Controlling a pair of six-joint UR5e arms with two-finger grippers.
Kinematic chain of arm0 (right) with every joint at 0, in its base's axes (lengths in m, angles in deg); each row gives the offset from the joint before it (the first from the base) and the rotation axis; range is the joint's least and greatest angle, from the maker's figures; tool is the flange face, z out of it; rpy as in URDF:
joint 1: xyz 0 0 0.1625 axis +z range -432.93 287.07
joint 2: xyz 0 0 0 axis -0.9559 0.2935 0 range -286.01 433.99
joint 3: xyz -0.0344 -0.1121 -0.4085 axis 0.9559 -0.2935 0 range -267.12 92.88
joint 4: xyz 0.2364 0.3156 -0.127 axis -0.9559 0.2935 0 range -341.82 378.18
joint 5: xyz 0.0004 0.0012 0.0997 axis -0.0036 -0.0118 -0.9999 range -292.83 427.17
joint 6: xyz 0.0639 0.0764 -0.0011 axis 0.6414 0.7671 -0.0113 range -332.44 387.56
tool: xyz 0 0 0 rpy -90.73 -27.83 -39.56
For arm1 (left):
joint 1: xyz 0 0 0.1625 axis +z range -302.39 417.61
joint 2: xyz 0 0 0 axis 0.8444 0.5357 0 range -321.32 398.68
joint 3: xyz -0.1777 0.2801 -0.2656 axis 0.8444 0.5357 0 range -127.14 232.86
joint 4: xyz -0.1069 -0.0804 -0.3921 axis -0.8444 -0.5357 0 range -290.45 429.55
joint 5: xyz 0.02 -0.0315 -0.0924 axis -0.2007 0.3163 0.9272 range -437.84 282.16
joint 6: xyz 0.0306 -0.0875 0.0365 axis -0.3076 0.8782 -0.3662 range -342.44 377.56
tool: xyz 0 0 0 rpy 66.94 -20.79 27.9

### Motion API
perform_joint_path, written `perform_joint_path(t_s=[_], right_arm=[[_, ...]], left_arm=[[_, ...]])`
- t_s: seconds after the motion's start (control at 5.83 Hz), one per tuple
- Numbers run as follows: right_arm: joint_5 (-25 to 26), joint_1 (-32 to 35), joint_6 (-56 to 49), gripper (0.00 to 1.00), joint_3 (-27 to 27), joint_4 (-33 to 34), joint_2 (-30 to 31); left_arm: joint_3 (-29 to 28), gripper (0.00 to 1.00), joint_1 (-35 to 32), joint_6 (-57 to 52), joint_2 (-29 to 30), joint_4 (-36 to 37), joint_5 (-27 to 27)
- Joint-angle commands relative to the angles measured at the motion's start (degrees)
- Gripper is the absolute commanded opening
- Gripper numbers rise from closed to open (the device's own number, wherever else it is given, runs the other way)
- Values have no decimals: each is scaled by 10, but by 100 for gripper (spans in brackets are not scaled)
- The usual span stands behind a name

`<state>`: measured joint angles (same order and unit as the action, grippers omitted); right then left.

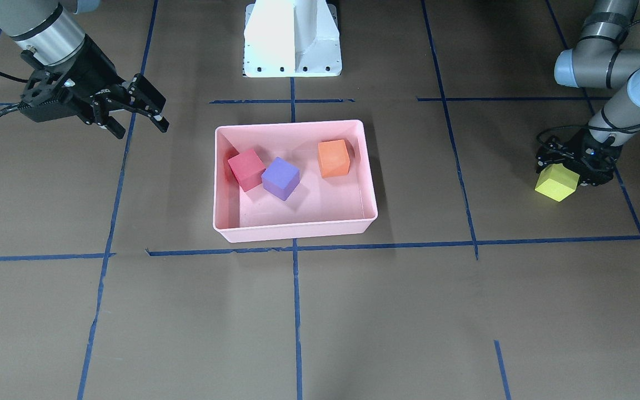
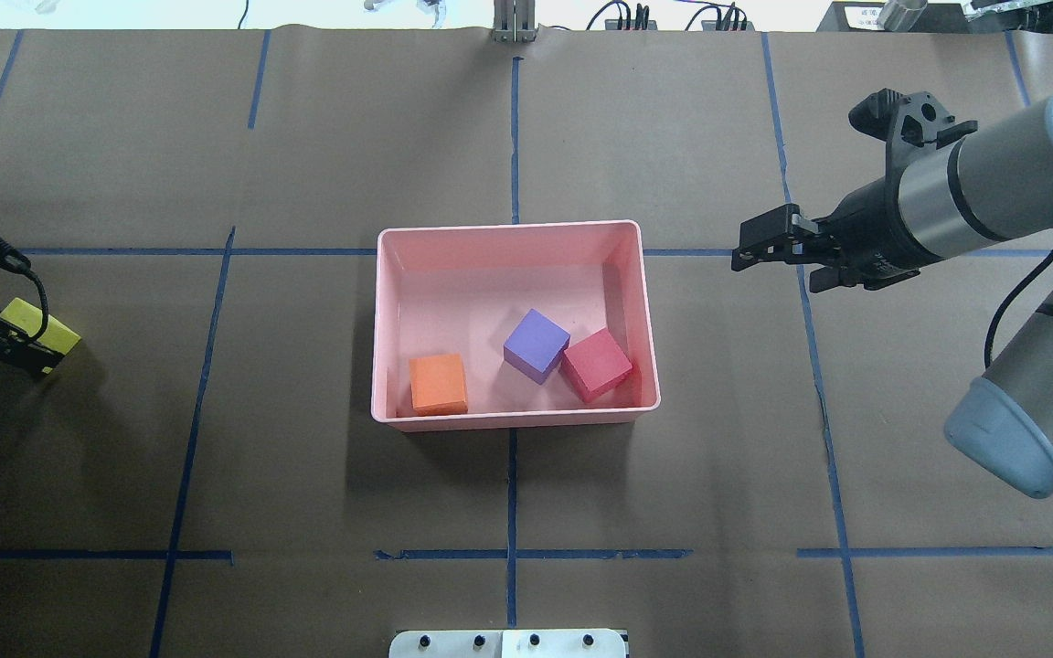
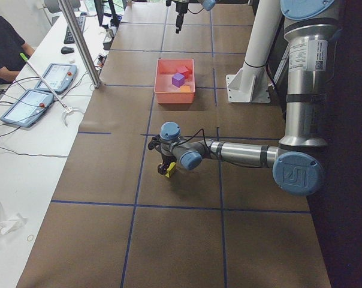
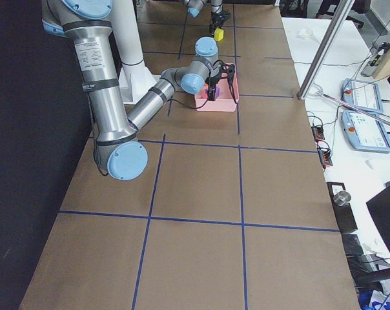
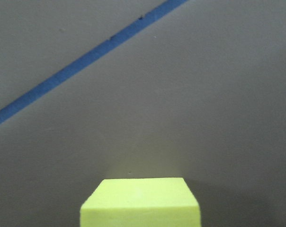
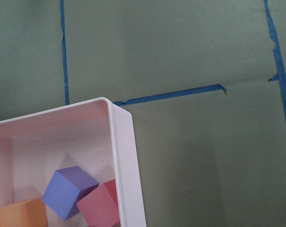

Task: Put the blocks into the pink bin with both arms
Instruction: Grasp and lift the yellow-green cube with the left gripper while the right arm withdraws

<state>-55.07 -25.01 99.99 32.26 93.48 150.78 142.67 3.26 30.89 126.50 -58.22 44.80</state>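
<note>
The pink bin (image 1: pixel 298 230) sits mid-table and holds the red block (image 1: pixel 246 168), the purple block (image 1: pixel 280 177) and the orange block (image 1: pixel 334 158). They also show in the overhead view: the bin (image 2: pixel 513 420), red (image 2: pixel 596 364), purple (image 2: pixel 536 344), orange (image 2: pixel 438 383). My left gripper (image 1: pixel 567 172) is closing on the yellow-green block (image 1: pixel 558 182) far to the bin's side, low at the table; I cannot tell if it touches. My right gripper (image 1: pixel 139 126) is open and empty, raised beside the bin's other side (image 2: pixel 750 251). The right wrist view shows the bin's corner (image 6: pixel 126 161).
The white pedestal base (image 1: pixel 292 39) stands behind the bin. Blue tape lines (image 1: pixel 298 311) cross the brown table. An operators' bench with tablets (image 3: pixel 25 105) and a metal post (image 3: pixel 79 42) runs along the side opposite the pedestal.
</note>
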Motion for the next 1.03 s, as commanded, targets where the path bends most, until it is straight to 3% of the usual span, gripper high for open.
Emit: perform_joint_path(t_s=[0.0, 0.17, 0.51, 0.69, 0.86], right_arm=[[0, 5, -2, 100, 1, -1, 0], [-1, 17, -4, 100, 20, -1, 28], [-5, 48, -80, 100, 30, -5, 78], [-7, 58, -112, 100, 44, -6, 110], [-8, 62, -140, 100, 42, -7, 126]], left_arm=[[8, 9, 2, 3, 6, 1, 7], [32, 5, 0, 50, 37, 2, 28], [112, 5, 3, 296, 116, 11, 54], [137, 6, 45, 384, 156, 12, 51], [137, 6, 90, 492, 262, 89, 46]])
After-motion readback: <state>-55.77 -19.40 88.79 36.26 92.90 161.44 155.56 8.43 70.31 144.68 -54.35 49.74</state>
